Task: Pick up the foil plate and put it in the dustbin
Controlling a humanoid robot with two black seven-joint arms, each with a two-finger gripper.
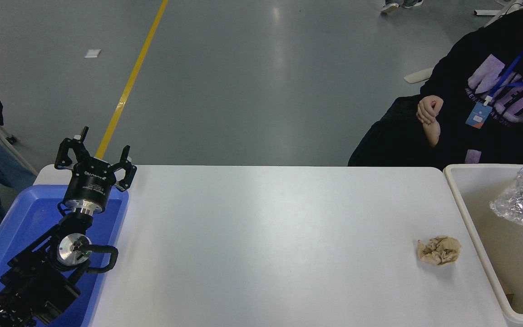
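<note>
The foil plate [522, 197], crumpled and shiny silver, shows at the far right over the beige inside of the dustbin [466, 200]. The picture's edge cuts it off, so I cannot tell what holds it. The dustbin is a large cream-white bin standing against the table's right end. My right arm and its gripper are out of view. At the lower left my left gripper [98, 152] stays parked above the blue tray, open, with nothing between its fingers.
A small crumpled tan paper ball [439, 250] lies on the white table [266, 236] just left of the dustbin. A shallow blue tray [21, 218] sits at the table's left end. A person in a black top [493, 91] sits at the far right.
</note>
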